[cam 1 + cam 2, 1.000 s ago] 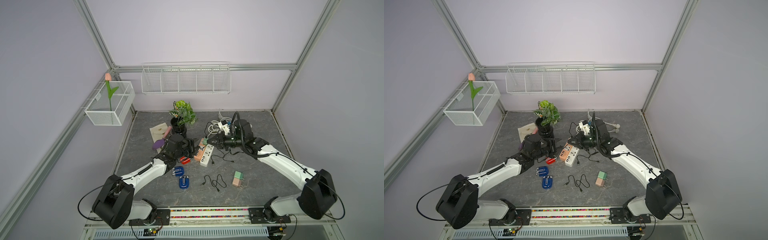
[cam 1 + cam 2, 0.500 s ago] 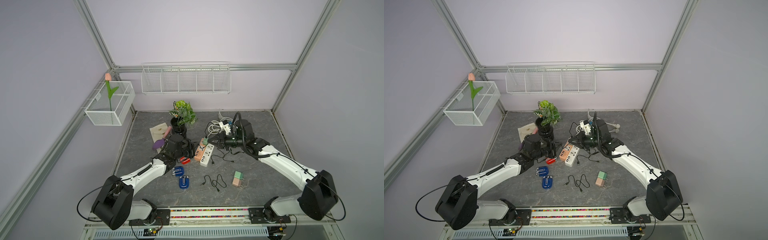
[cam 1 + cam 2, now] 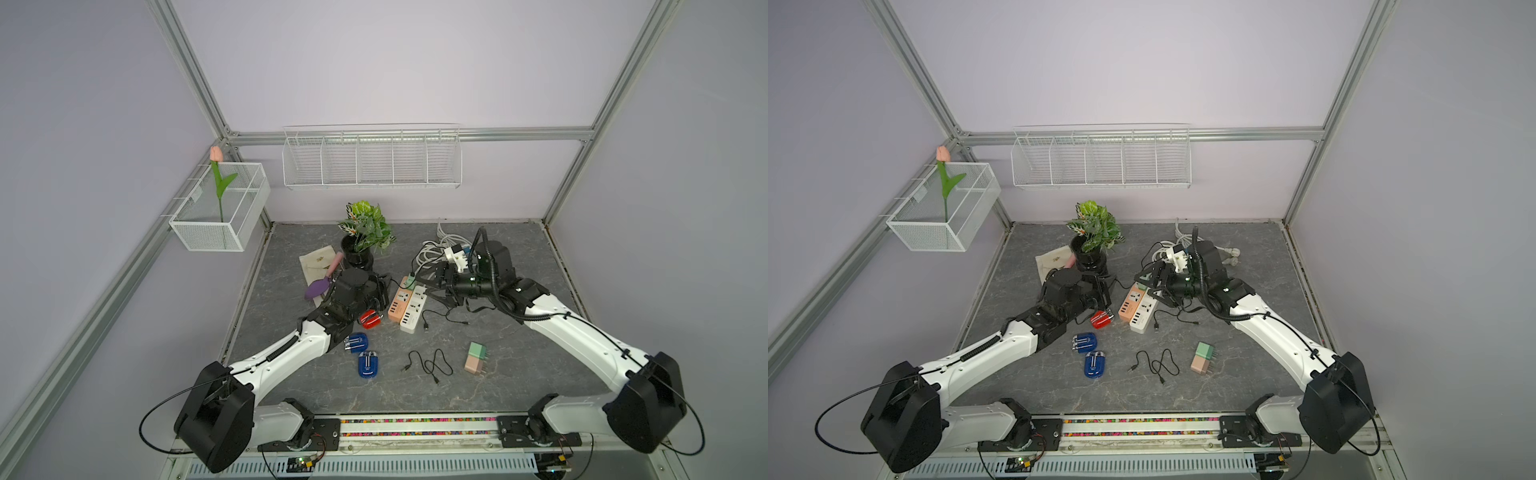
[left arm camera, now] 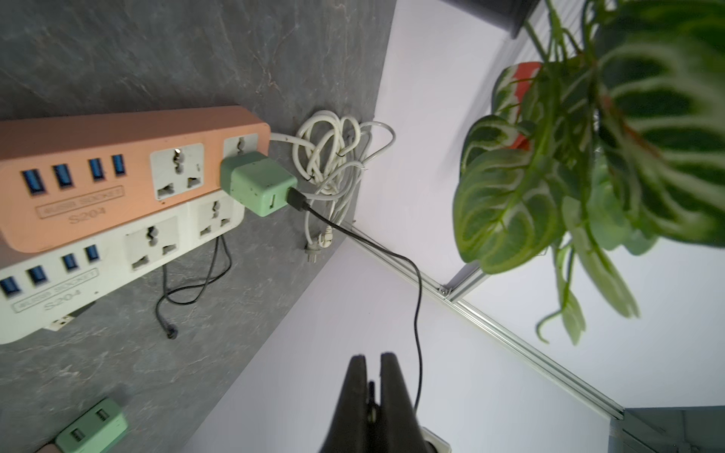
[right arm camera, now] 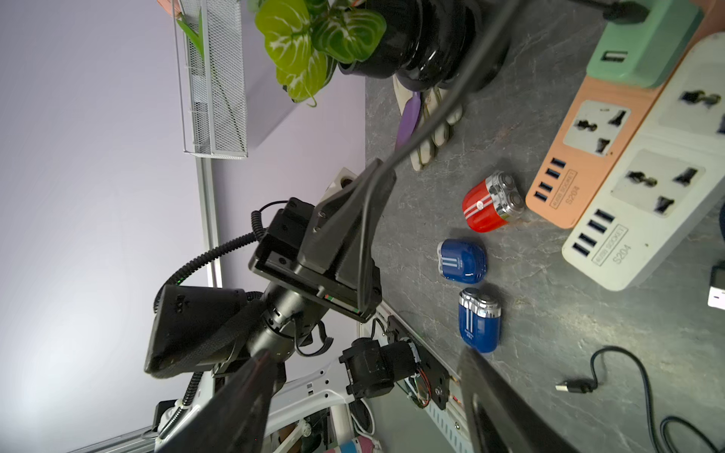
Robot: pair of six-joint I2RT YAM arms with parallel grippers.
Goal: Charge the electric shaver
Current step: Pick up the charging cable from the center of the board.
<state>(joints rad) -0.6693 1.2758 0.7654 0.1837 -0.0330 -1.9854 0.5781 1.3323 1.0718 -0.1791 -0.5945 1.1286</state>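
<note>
In both top views, the red shaver (image 3: 371, 319) (image 3: 1101, 319) is seen lying on the grey surface (image 3: 519, 374) (image 3: 1246, 374). It is just beside the near end of the orange power strip (image 3: 398, 305) (image 3: 1128, 305), and a white power strip (image 3: 413, 311) (image 3: 1144, 313) is laid alongside that. A blue shaver (image 3: 356, 343) and a second blue shaver (image 3: 368, 365) are placed nearer the rail. A loose black lead (image 3: 428, 365) and a pair of small chargers (image 3: 476, 357) lie well apart from them. The left arm (image 3: 291, 353) is stretched in from the potted plant's (image 3: 365, 224) side, and the left jaws are held above the surface near the red shaver. The right arm (image 3: 582, 340) is brought to the far end of the strips.

In the left wrist view, the left jaws are pressed together. A green charger (image 4: 257, 182) is plugged into the end socket of the orange strip. A black cable (image 4: 418, 298) is led from it down past the jaws, but whether it is pinched cannot be told here.

In the right wrist view, the black cable (image 5: 431, 117) is seen clamped at the tips of the left jaws and running back along one finger. The right jaws are spread wide with nothing between them. The red shaver (image 5: 490, 204) lies untouched, its heads turned toward the orange strip.
</note>
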